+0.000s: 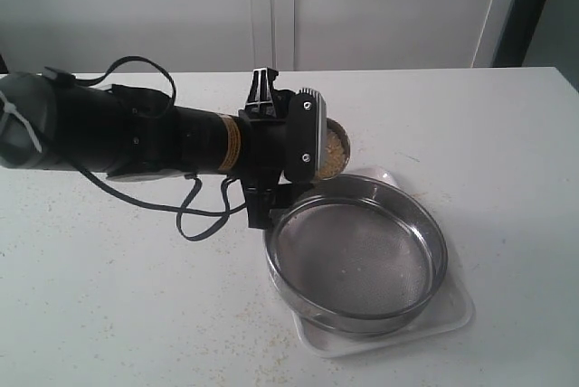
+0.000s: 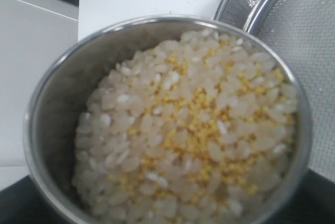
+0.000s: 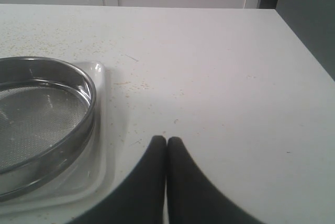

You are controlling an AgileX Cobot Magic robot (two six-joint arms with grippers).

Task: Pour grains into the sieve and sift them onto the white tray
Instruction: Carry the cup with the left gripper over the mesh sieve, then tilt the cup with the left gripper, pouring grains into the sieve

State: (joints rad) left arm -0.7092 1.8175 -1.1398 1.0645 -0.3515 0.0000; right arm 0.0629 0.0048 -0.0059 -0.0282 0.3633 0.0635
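The left fingers (image 1: 306,134) are clasping the steel cup (image 1: 343,131), which is tipping onto its side with its mouth facing right, toward the sieve (image 1: 441,251). The grains (image 2: 183,130) are banking against the cup's lower lip, none spilling yet, and that lip is hanging just at the sieve's far-left rim. The sieve is sitting level on the white tray (image 1: 455,313) on the table (image 1: 109,315), its mesh looking bare. The pour is probably needing only more rightward tilt. Farther right, the right fingers (image 3: 157,182) are pressing together, grasping nothing, idling beside the tray.
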